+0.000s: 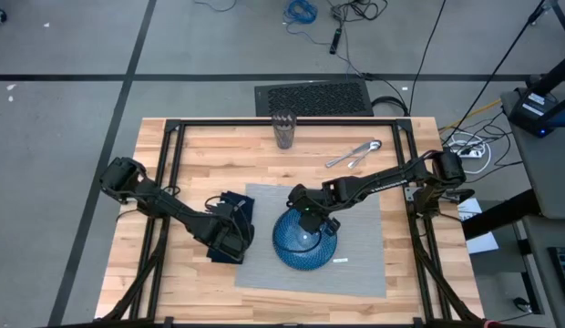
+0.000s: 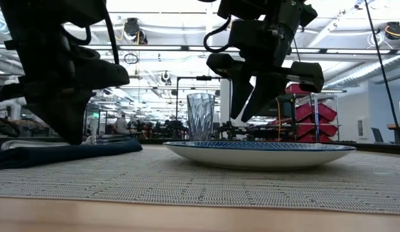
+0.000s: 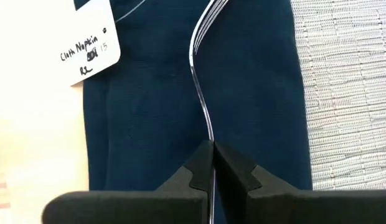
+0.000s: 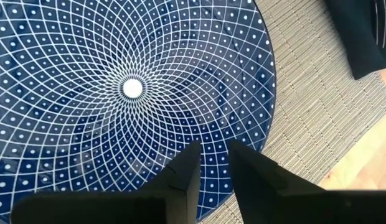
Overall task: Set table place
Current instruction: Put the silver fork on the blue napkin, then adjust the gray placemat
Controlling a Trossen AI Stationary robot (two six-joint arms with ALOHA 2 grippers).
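High view: placemat lies centre-near on the table, carrying the plate. Left tool is clamped on a fork over the napkin. Right tool hovers above the plate, fingers slightly parted, holding nothing.

Plate: blue, white dotted lattice. Napkin: navy. Placemat: grey weave. Table: light wood.
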